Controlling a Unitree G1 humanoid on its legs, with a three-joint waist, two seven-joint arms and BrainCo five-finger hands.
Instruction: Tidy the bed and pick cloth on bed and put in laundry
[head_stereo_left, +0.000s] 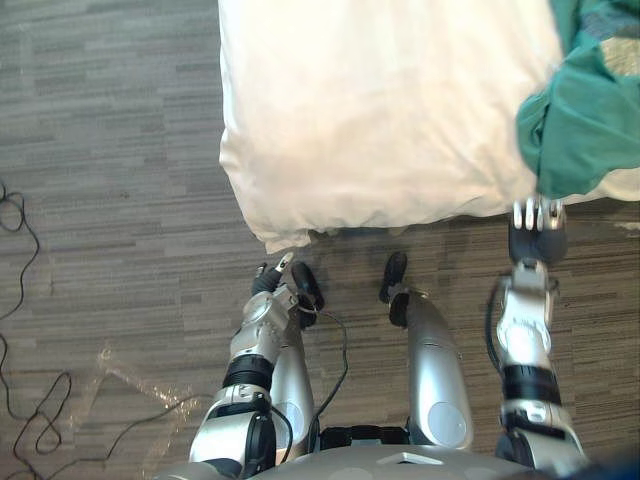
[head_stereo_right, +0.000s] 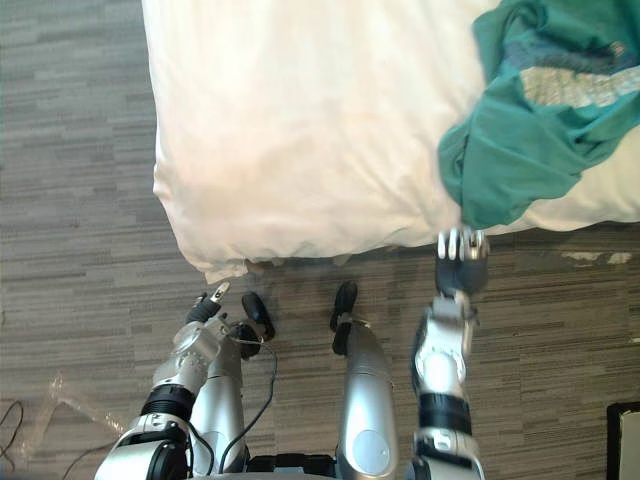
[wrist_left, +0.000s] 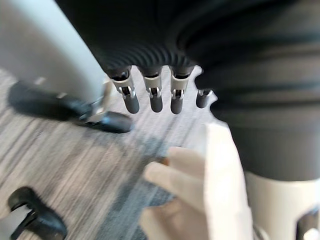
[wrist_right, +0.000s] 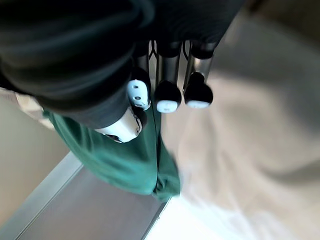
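White bed (head_stereo_left: 380, 120), green cloth (head_stereo_left: 585, 120) at its edge, grey striped carpet (head_stereo_left: 110, 150)

A teal-green cloth (head_stereo_right: 530, 140) lies crumpled on the white-covered bed (head_stereo_right: 300, 130), toward its near right part, with one bunched fold hanging over the near edge. The bed is smooth on top and rumpled at its near left corner.

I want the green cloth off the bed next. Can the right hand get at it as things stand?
Probably yes. The right hand is at the edge of the bed, just below the green cloth, whose lower fold hangs over it; the fingers are straight and nothing lies between.
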